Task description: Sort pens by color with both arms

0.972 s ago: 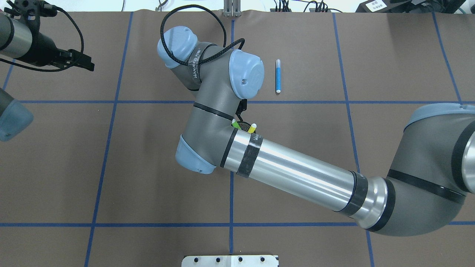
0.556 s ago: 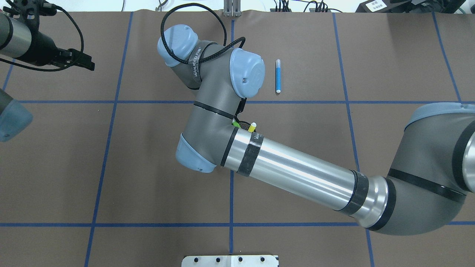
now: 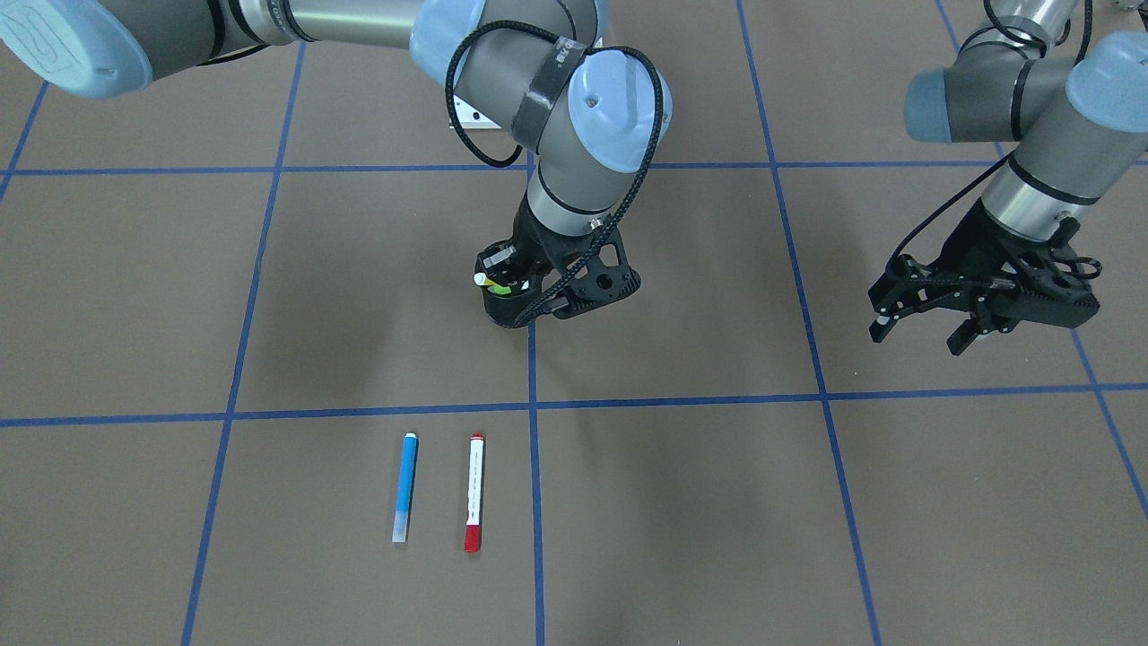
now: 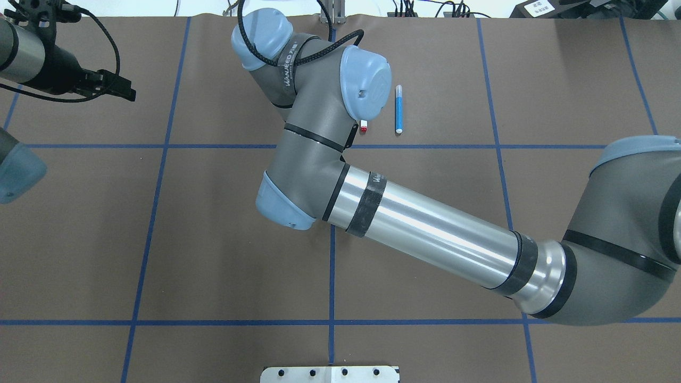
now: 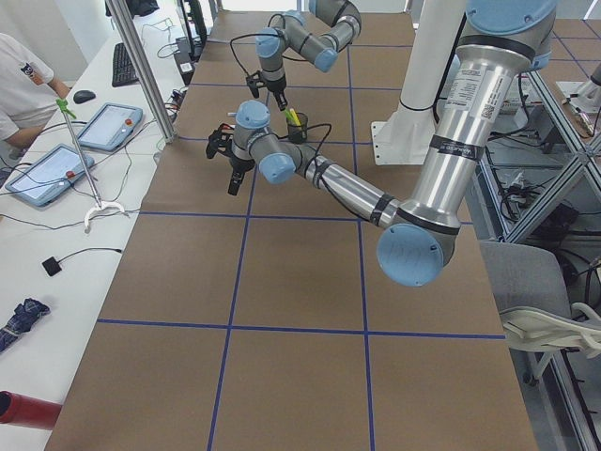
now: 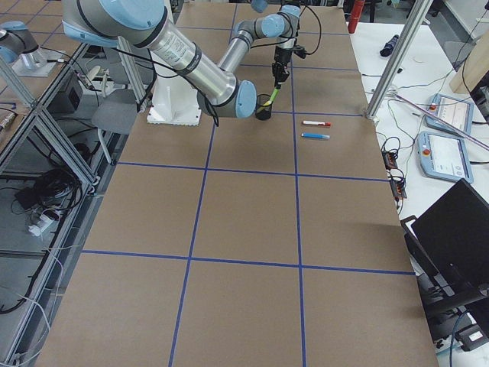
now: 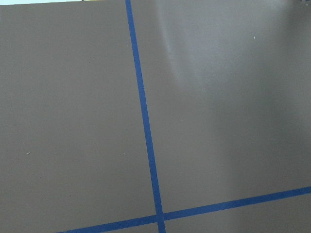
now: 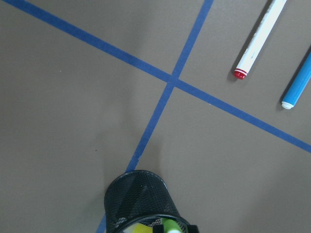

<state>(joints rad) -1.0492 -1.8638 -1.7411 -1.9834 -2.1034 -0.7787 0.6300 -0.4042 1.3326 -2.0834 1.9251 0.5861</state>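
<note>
The blue pen point(image 3: 405, 484) and the white pen with red cap point(image 3: 473, 492) lie side by side on the brown table; both also show in the right wrist view, the blue pen point(image 8: 299, 82) and the red-capped pen point(image 8: 260, 39). The yellow pen point(image 3: 486, 282) and the light green pen point(image 3: 502, 289) stick out of a black mesh cup point(image 8: 146, 201). My right gripper point(image 3: 513, 276) is over the cup, shut on the top of the green pen point(image 6: 270, 98), whose lower end is still in the cup. My left gripper point(image 3: 924, 334) is open and empty, off to the side.
Blue tape lines point(image 4: 332, 276) divide the table into squares. My right forearm point(image 4: 436, 234) spans the table's middle and hides the cup from overhead. A white base plate point(image 4: 330, 374) sits at the near edge.
My right arm has risen and shifted away from the robot. It now hides the yellow and green pen tips overhead and uncovers the red pen's end. The left arm has not moved.
</note>
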